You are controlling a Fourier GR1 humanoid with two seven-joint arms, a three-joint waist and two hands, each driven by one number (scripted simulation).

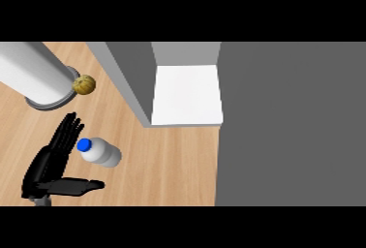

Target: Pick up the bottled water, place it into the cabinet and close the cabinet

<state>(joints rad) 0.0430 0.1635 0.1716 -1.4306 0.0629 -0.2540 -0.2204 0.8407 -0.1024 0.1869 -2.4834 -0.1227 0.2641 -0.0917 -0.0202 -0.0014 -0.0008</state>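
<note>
Scene: a wooden kitchen counter (172, 164) seen steeply from above; a grey cabinet (136, 82) stands at its far side, with a broad dark grey panel filling the view's right

Left hand: the black left hand (50, 162) comes in at the lower left; its fingers (69, 131) lie straight and spread, pointing away from the robot, while the thumb (75, 185) juts out sideways toward the right; the hand is wide open and grips nothing

Bottled water: a small clear bottle (101, 152) with a blue cap (84, 144) stands on the counter just to the right of the outstretched fingers; the cap sits right beside the fingers, though whether it touches them cannot be told; the bottle lies in the open angle between fingers and thumb, above the thumb and apart from it

Cabinet: open toward the viewer; its white inner floor (187, 94) shows between grey walls; the bottle stands well in front of it and to its left

Other objects: a large white cylinder (32, 72) on a grey round base tilts in from the upper left; a small tan, ridged ball-shaped thing (84, 85) sits just beside that base

Right hand: out of sight
</note>
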